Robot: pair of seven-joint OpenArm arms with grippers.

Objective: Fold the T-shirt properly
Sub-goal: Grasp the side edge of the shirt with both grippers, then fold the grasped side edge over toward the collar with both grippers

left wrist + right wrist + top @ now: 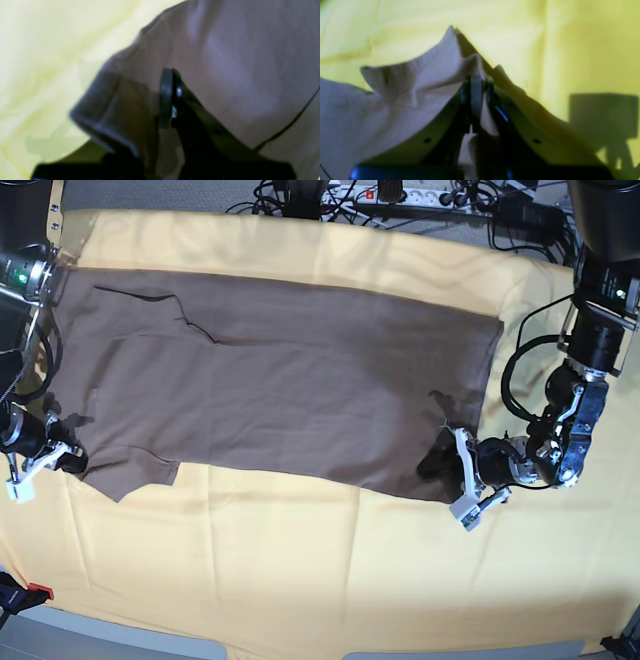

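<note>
**T-shirt held at both near corners**

T-shirt (280, 370) lies on the yellow cloth (320, 580) with its far side folded in and its near edge held up. Its long way runs side to side across the table. The neck and sleeves are on the picture's left, the bottom hem on the right.

The right gripper (476, 86) is pressed together, pinching the near sleeve. The left gripper (462, 480) sits at the near hem corner. Its wrist picture is blurry, but it looks shut on the brown fabric.

Both claws sit on the shirt's near edge, so the rest of the shirt lies away from them, toward the far side. I think the near edge should go over.

Black cables (400, 198) lie past the far edge.
</note>
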